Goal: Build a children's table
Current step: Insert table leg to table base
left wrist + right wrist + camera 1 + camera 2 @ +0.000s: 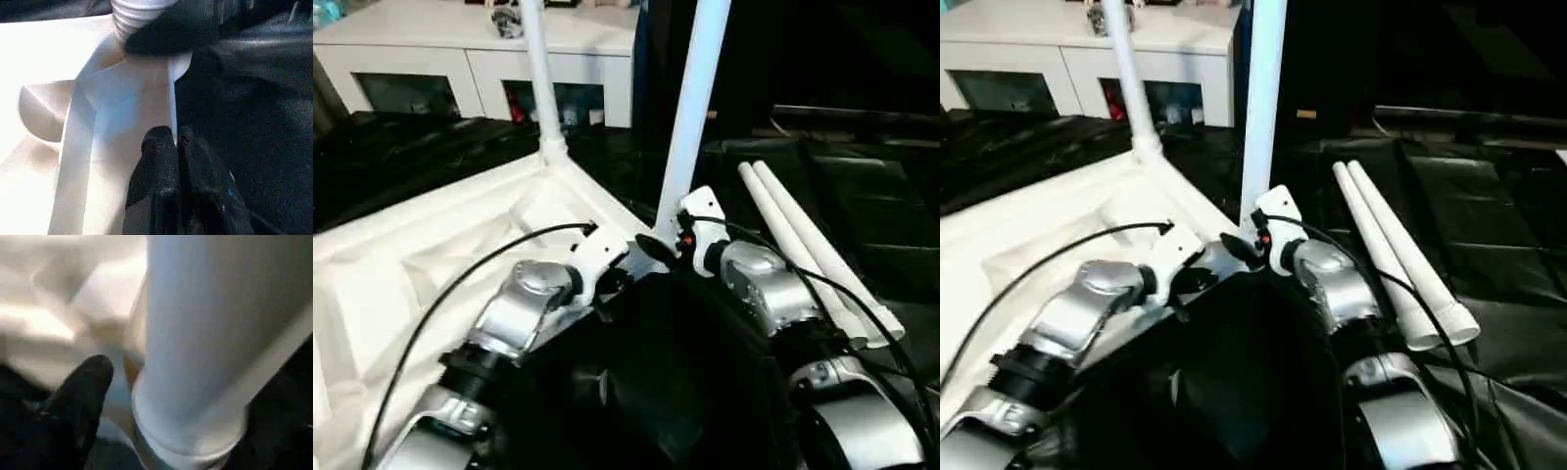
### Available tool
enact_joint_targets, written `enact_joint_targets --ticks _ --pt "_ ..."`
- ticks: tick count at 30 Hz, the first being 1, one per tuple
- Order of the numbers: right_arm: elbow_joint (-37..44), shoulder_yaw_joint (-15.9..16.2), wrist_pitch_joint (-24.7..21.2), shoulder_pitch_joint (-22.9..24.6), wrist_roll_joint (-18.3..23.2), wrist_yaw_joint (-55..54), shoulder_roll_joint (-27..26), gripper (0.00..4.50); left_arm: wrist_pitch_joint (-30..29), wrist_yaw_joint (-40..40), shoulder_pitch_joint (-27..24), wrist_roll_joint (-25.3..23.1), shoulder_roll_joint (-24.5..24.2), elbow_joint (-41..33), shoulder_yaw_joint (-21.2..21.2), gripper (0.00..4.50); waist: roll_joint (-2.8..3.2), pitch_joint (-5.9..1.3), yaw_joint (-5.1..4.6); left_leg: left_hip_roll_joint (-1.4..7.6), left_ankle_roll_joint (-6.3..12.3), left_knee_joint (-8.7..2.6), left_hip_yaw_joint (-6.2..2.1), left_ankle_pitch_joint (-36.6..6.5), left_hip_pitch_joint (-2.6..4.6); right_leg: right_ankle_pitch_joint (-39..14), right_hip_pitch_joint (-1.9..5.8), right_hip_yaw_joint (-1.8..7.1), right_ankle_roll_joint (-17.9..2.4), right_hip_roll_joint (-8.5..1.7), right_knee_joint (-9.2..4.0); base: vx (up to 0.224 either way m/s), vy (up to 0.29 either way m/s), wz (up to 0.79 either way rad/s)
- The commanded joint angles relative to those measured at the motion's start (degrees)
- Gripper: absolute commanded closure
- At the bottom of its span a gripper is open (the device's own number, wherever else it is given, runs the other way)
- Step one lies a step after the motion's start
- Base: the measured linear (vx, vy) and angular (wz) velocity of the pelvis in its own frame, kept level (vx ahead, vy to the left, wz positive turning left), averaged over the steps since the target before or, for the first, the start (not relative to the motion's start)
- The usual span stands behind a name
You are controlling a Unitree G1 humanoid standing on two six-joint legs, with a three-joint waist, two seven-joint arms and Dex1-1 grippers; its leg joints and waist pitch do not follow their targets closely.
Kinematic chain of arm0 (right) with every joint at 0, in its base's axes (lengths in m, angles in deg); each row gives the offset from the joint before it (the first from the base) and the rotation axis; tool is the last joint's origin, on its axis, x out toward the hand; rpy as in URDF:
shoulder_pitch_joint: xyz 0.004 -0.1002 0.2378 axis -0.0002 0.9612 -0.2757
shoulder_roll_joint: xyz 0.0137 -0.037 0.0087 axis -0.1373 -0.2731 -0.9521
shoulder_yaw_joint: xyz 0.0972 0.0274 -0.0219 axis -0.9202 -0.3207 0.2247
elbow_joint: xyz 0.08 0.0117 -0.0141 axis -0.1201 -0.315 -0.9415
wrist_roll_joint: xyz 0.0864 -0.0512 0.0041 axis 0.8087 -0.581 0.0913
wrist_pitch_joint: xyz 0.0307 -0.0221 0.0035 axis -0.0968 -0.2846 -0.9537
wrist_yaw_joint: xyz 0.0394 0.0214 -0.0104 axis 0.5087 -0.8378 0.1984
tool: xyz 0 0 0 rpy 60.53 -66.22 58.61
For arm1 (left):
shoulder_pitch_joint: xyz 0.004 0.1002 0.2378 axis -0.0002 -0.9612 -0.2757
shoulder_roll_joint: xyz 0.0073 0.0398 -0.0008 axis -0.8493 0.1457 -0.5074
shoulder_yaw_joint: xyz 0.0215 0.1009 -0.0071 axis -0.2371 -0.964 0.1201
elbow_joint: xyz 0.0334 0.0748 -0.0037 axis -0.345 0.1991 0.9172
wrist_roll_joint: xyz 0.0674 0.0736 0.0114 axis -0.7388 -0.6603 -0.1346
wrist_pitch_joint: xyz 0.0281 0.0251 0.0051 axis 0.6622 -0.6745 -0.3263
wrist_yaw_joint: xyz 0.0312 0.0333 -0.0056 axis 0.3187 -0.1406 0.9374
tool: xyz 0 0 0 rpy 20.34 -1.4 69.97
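tabletop upside down before us | near leg upright in its near corner, far leg in next socket | two spare legs right, on black sheet | left gripper clenched on tabletop edge | our right gripper released beside near leg

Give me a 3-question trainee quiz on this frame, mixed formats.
1. True or false: two legs already stand upright in corners of the tabletop.
2. Multiple choice: the two loose legs lie (A) on the white cabinet, (B) side by side on the black sheet on the robot's right, (C) across the tabletop.
3. Fill in: the left gripper has its jaws ____ on the thin edge of the tabletop, below the near leg.

Key
1. True: the near leg and the far leg both stand up.
2. B.
3. shut.
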Motion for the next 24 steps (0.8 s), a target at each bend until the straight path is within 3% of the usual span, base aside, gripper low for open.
enact_joint_targets --ticks 1,2,5,6,8,11,12,14,19,24 --pt "0.75 2.51 -0.96 0.89 -0.24 2.74 0.18 0.19 2.97 -2.08 1.15 2.13 0.21 -4.1 -0.5 4.5 0.12 -3.72 0.25 4.72 3.48 -3.21 -1.74 -4.98 0.47 1.99 2.74 3.51 -13.64 -6.69 -3.48 0.052 0.002 0.0" --pt "1.01 2.49 -0.96 0.96 -0.19 2.93 0.34 0.19 2.99 -2.21 1.13 2.19 0.13 -4.11 -0.47 4.5 0.07 -3.99 0.33 4.54 4.83 -2.91 -1.77 -1.71 0.19 7.63 3.03 3.32 -14.23 -6.46 -2.68 0.0 0.0 0.0" --pt "8.63 2.41 -0.95 3.66 1.42 9.69 5.22 0.19 5.18 -6.48 0.45 3.49 -2.69 -3.87 -0.02 4.5 0.22 -4.49 1.14 4.48 8.36 -1.8 -1.63 3.55 0.17 18.49 2.76 3.11 -14.63 -6.0 -1.57 0.0 0.0 0.0" --pt "11.26 2.56 -0.89 4.83 1.99 12.34 6.93 0.19 6.58 -8.42 0.12 3.86 -3.87 -3.72 -0.09 4.5 0.3 -4.31 1.28 4.63 9.25 -1.71 -1.56 3.4 0.04 19.04 2.48 2.98 -14.92 -5.98 -1.5 0.0 0.0 0.0" --pt "13.06 2.64 -0.93 5.66 2.38 13.93 8.09 0.19 7.55 -10.07 -0.21 4.33 -4.73 -3.76 -0.07 4.5 0.35 -4.24 1.63 4.88 9.31 -1.75 -1.56 1.56 -0.05 16.49 2.52 2.82 -14.55 -6.12 -1.6 0.0 0.0 0.0" --pt "16.02 2.36 -0.5 6.96 3.81 16.73 9.9 0.19 10.01 -14.04 -1.11 6.01 -6.24 -4.58 0.15 4.5 0.37 -3.75 1.83 5.25 6.77 -2.29 -1.58 -4.31 0.27 5.02 2.4 2.86 -14.35 -6.5 -2.66 0.0 0.0 0.0" --pt "16.56 2.28 -0.48 7.19 4.12 17.24 10.2 0.19 10.28 -14.73 -1.27 6.35 -6.5 -4.77 0.2 4.5 0.44 -3.7 1.9 5.33 6.2 -2.35 -1.56 -4.84 0.34 3.83 2.34 2.9 -14.23 -6.49 -2.7 0.0 0.0 0.0" --pt "18.66 2.04 -0.36 8.09 5.31 19.3 11.41 0.19 10.89 -16.84 -1.72 7.3 -7.48 -5.23 0.33 4.5 0.38 -3.63 1.98 5.36 5.14 -2.48 -1.49 -5.26 0.41 2.17 2.22 2.92 -14.04 -6.35 -2.73 0.0 0.0 0.0" --pt "23.36 1.52 -0.97 10.28 6.81 22.89 14.16 0.19 14.34 -21.24 -2.13 8.43 -9.98 -3.54 0.3 4.5 0.43 -3.64 2.39 5.12 4.47 -2.34 -1.26 -5.73 0.27 0.36 2.22 2.88 -12.93 -6.47 -2.77 0.0 0.0 0.0" --pt "23.75 1.83 -1.26 10.62 6.55 23.72 14.75 0.19 14.82 -21.16 -2.41 7.58 -10.6 -3.06 0.19 4.5 0.39 -3.86 2.42 5.06 4.46 -2.05 -1.14 -4.28 0.24 1.81 2.24 2.65 -13.5 -6.46 -2.47 0.0 0.0 0.0"
